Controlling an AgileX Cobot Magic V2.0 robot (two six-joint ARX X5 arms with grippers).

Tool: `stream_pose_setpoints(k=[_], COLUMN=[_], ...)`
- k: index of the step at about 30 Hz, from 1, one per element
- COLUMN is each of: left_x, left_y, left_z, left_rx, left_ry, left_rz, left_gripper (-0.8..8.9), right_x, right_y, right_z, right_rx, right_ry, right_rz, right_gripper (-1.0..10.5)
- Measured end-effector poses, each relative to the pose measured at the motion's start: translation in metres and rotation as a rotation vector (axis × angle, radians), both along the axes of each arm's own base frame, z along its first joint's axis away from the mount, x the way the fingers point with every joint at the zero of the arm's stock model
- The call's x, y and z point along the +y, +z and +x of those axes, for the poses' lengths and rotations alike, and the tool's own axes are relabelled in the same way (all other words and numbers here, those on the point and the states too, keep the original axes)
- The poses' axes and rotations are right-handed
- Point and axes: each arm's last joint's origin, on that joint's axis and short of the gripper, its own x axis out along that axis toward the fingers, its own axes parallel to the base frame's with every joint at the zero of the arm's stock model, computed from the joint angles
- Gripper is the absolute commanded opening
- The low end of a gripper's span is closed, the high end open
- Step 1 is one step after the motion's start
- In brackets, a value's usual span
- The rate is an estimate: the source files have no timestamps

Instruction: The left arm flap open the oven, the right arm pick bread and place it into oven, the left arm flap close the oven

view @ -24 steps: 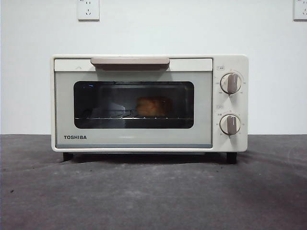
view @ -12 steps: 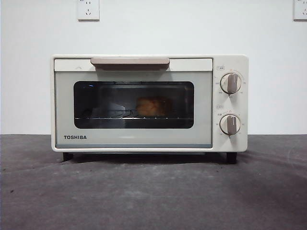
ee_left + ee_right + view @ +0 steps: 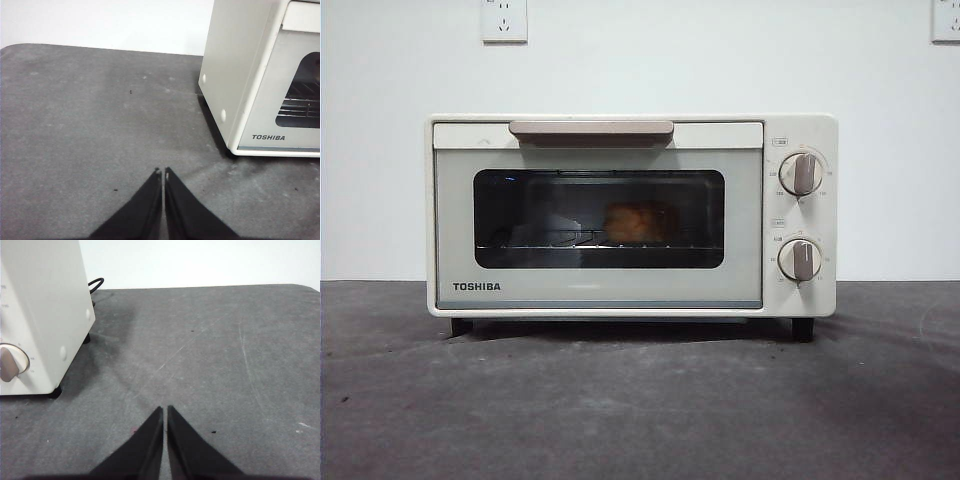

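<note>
I am seeing the oven (image 3: 631,215) sitting on the table (image 3: 640,400) with its door shut, the bread (image 3: 638,222) resting on the wire rack (image 3: 535,243) inside.

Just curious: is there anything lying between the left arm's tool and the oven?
No. The left wrist view shows only bare grey table between the left tool and the oven.

A bare test bench: grey table (image 3: 640,400), blank white wall (image 3: 720,60), wall sockets (image 3: 504,20).
</note>
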Motion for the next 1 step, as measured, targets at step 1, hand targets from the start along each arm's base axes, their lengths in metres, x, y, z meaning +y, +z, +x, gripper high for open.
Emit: stream_pose_setpoints(k=[1], left_x=[0.0000], left_y=[0.0000], left_z=[0.0000], left_rx=[0.000], left_ry=[0.000], left_rz=[0.000], left_gripper=[0.16], right_x=[0.0000], right_y=[0.0000], right_z=[0.0000], right_rx=[0.000], right_ry=[0.000], right_rz=[0.000], right_gripper=[0.1])
